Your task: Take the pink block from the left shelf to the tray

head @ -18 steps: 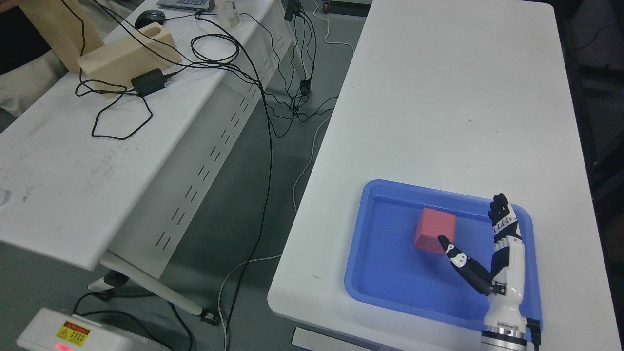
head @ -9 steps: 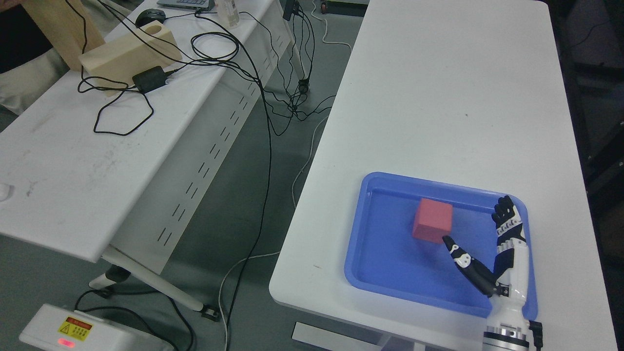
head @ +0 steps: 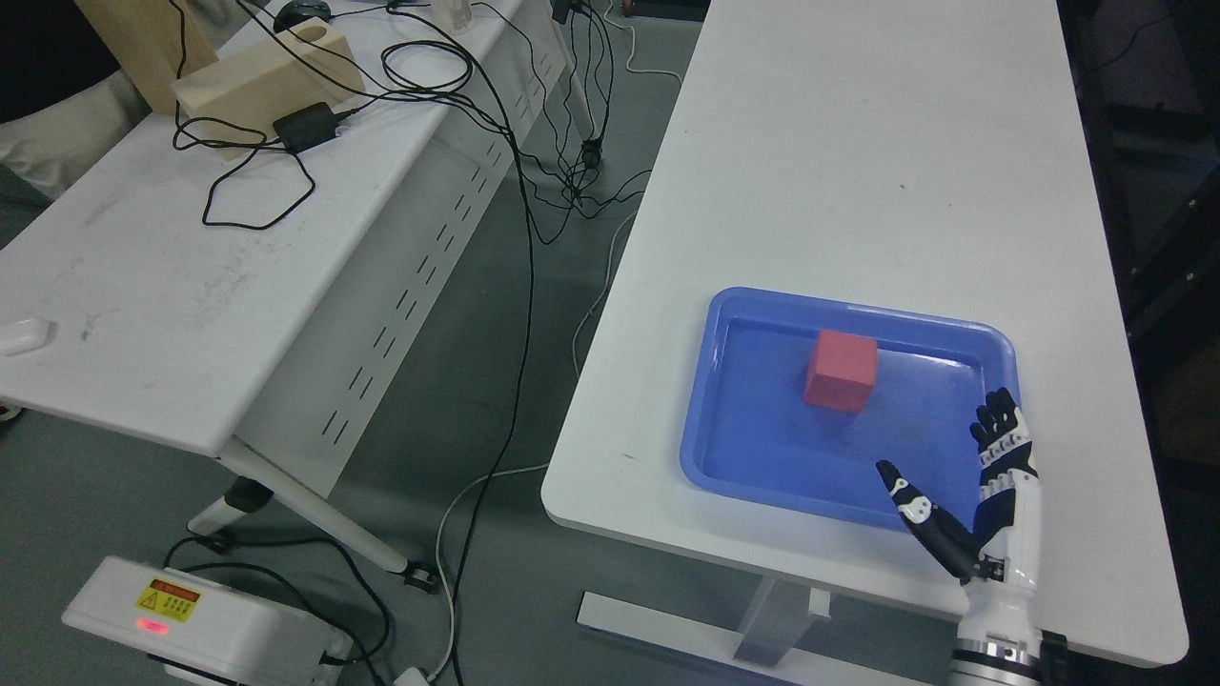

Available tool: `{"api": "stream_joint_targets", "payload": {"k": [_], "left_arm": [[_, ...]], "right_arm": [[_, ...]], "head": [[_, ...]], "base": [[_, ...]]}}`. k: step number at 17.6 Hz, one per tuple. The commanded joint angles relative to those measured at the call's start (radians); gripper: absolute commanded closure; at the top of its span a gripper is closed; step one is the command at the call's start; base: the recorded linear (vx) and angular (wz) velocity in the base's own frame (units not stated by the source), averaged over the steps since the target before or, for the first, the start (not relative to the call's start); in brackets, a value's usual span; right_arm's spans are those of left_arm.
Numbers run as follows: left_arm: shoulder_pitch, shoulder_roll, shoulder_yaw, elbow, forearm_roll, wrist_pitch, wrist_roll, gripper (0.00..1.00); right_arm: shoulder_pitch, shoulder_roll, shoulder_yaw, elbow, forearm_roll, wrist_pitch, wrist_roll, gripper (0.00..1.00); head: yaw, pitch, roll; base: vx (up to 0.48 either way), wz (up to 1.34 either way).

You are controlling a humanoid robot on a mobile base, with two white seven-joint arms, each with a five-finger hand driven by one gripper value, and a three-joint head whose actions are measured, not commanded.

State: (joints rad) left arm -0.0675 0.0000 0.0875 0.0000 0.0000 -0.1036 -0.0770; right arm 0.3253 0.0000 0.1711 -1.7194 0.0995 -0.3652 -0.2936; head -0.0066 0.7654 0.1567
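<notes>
The pink block (head: 840, 372) lies inside the blue tray (head: 724, 448) on the white table at the right. My right hand (head: 963, 481) comes in from the lower right, open, with thumb and fingers spread. It holds nothing and hangs over the tray's near right corner, apart from the block. The left arm does not show.
The white table (head: 858, 152) stretches far behind the tray. A second white table (head: 191, 286) at the left carries a wooden block (head: 257, 86), a black adapter (head: 307, 126) and cables. Cables hang in the gap between the tables. A white box (head: 181, 619) sits on the floor.
The whole picture has shifted, so the camera has moved. My right hand has drawn back from the block toward the tray's near edge. The block stays in the tray.
</notes>
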Motion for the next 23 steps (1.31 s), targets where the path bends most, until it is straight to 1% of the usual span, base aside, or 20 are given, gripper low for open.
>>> {"api": "stream_joint_targets", "payload": {"k": [1, 3, 5, 7, 14, 17, 23], "left_arm": [[0.0, 0.017, 0.0, -0.017, 0.008, 0.001, 0.0, 0.0], [0.0, 0.017, 0.0, -0.017, 0.008, 0.001, 0.0, 0.0], [0.0, 0.017, 0.0, -0.017, 0.008, 0.001, 0.0, 0.0], [0.0, 0.017, 0.0, -0.017, 0.008, 0.001, 0.0, 0.0], [0.0, 0.017, 0.0, -0.017, 0.008, 0.001, 0.0, 0.0], [0.0, 0.017, 0.0, -0.017, 0.008, 0.001, 0.0, 0.0], [0.0, 0.017, 0.0, -0.017, 0.008, 0.001, 0.0, 0.0]], "right_arm": [[0.001, -0.017, -0.012, 0.0, -0.035, 0.02, 0.004, 0.0], [0.004, -0.017, -0.013, 0.0, -0.047, 0.057, 0.004, 0.0], [0.009, -0.017, -0.033, 0.0, -0.053, 0.13, 0.007, 0.0], [0.009, -0.017, -0.039, 0.0, -0.053, 0.172, 0.013, 0.0], [0.003, -0.017, -0.035, 0.001, -0.053, 0.173, 0.019, 0.0], [0.003, -0.017, -0.039, 0.001, -0.053, 0.167, 0.073, 0.0], [-0.014, -0.017, -0.035, 0.003, -0.053, 0.163, 0.08, 0.0]], "head": [[0.0, 0.0, 0.0], [0.0, 0.0, 0.0], [0.0, 0.0, 0.0], [0.0, 0.0, 0.0], [0.0, 0.0, 0.0], [0.0, 0.0, 0.0], [0.0, 0.0, 0.0]], "base": [[-0.176, 0.0], [-0.182, -0.01], [-0.2, -0.04], [-0.196, -0.11], [-0.184, -0.18], [-0.148, 0.11], [-0.151, 0.09]]}}
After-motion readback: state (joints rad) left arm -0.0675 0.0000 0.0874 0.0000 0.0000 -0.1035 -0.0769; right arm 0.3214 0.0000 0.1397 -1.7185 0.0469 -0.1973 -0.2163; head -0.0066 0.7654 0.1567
